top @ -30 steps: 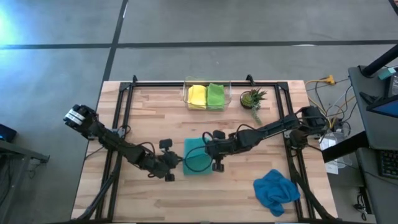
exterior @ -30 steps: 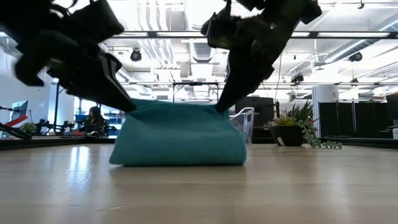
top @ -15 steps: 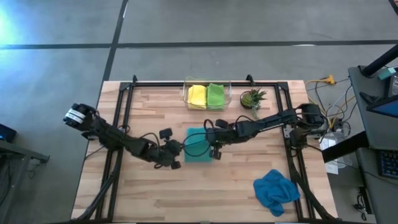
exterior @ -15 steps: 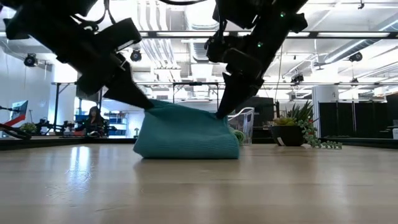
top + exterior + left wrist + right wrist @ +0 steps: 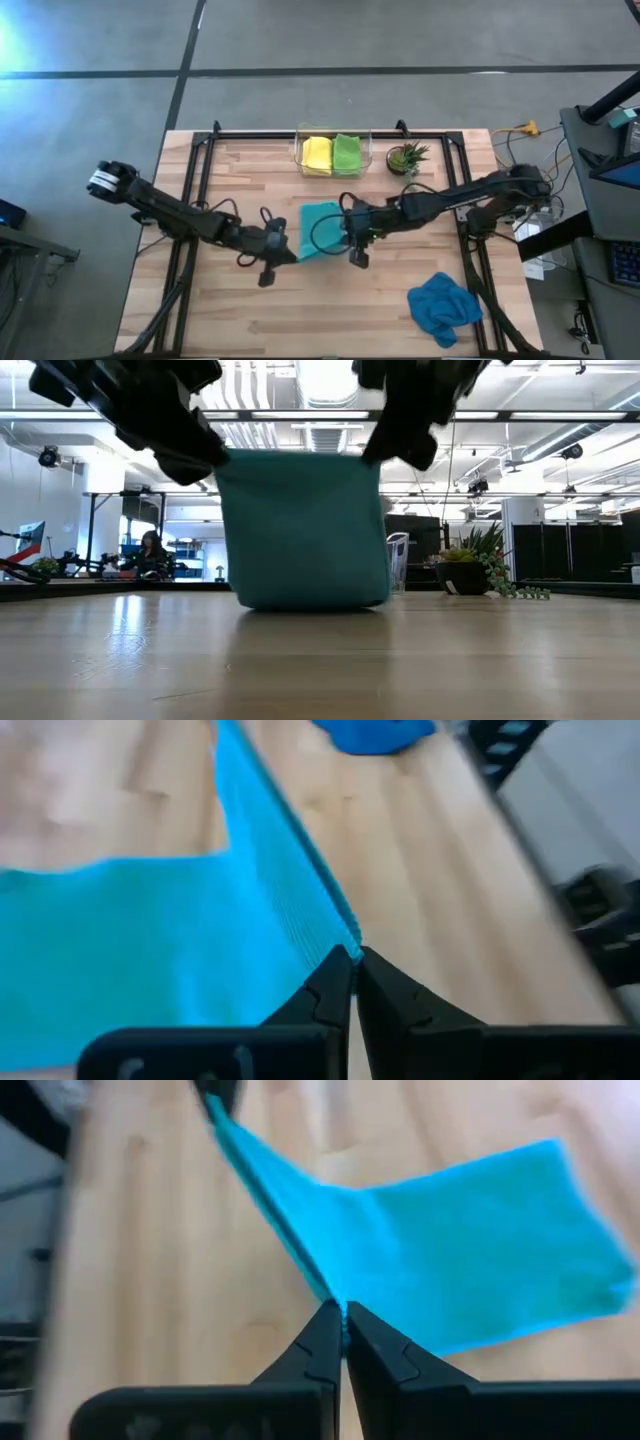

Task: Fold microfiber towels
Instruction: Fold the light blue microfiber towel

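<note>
Since a second ago, both my arms have lifted the teal towel [image 5: 305, 530] off the wooden bench [image 5: 240, 310], so that it now hangs as a tall sheet with only its lower edge brushing the planks, where before it sat as a low mound. My left end effector [image 5: 281, 250] is clamped shut on one top corner and my right end effector [image 5: 349, 236] is clamped shut on the other, near the middle of the bench. The main risk, as I judge it, is losing one corner: each pinch holds only a thin edge of soft, ribbed microfiber, and if my arms pull apart too far or move unevenly the cloth could slip out and collapse. A lopsided lay-down would also give a crooked fold, since the fabric is limp and drapes wherever it is dragged. The bench itself is pale butcher-block, smooth and flat. The blue towel [image 5: 443, 306] lies crumpled near the front right corner, well apart. The yellow towel [image 5: 317, 154] and lime green towel [image 5: 347, 153] sit folded side by side in a clear bin [image 5: 297, 152] at the back, with a small potted plant [image 5: 406, 159] beside it.
</note>
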Available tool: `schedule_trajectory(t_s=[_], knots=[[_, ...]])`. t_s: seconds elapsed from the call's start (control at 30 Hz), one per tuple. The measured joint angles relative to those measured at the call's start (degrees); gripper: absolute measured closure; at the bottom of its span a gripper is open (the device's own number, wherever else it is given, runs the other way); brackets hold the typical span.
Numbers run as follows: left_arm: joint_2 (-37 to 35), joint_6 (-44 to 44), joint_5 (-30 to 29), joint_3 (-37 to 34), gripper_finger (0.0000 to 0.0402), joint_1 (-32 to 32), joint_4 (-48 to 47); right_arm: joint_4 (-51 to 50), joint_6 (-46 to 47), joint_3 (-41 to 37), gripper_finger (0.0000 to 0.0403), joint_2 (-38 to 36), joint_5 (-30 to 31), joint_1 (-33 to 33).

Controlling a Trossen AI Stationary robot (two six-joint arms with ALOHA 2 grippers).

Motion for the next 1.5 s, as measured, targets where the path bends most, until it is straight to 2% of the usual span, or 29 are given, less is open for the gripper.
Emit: schedule_trajectory(t_s=[0.17, 0.37, 0.5, 0.57, 0.63, 0.77, 1.0, 1.2, 1.5], knots=[[-1.33, -7.37, 7.59, 0.00, 0.0401, -0.24, 0.92, 0.65, 4.28, -0.15, 0.0394, -1.24, -3.44, 4.60], [0.87, -15.73, 17.79, -0.03, 0.0401, -1.04, 9.11, 4.10, 10.75, -0.15, 0.0394, -0.58, -4.65, 11.59], [3.47, -19.52, 19.61, -0.09, 0.0401, -2.40, 14.67, 5.75, 15.15, -0.15, 0.0394, -0.06, -4.48, 14.16], [4.18, -19.57, 17.68, -0.11, 0.0401, -2.79, 14.90, 4.99, 15.23, -0.15, 0.0394, -0.06, -2.81, 14.32], [4.32, -19.57, 13.34, -0.17, 0.0401, -3.04, 13.32, 3.90, 15.08, -0.25, 0.0394, -0.06, -0.91, 14.06], [4.10, -19.21, 6.70, -0.17, 0.0401, -3.02, 7.09, 3.85, 14.59, -0.39, 0.0394, 0.34, -0.33, 12.28], [4.80, -19.09, 3.42, -0.26, 0.0401, -3.19, 0.37, 4.56, 12.88, -0.63, 0.0394, 5.01, 0.05, 10.20], [5.28, -19.03, -3.36, -0.81, 0.0401, -3.26, -0.24, 4.03, 12.28, -0.66, 0.0394, 9.19, 1.06, 8.50], [5.30, -19.00, -11.92, -0.98, 0.0401, -3.10, -5.36, 4.79, 11.44, -1.63, 0.0394, 10.32, 4.29, 4.46]])
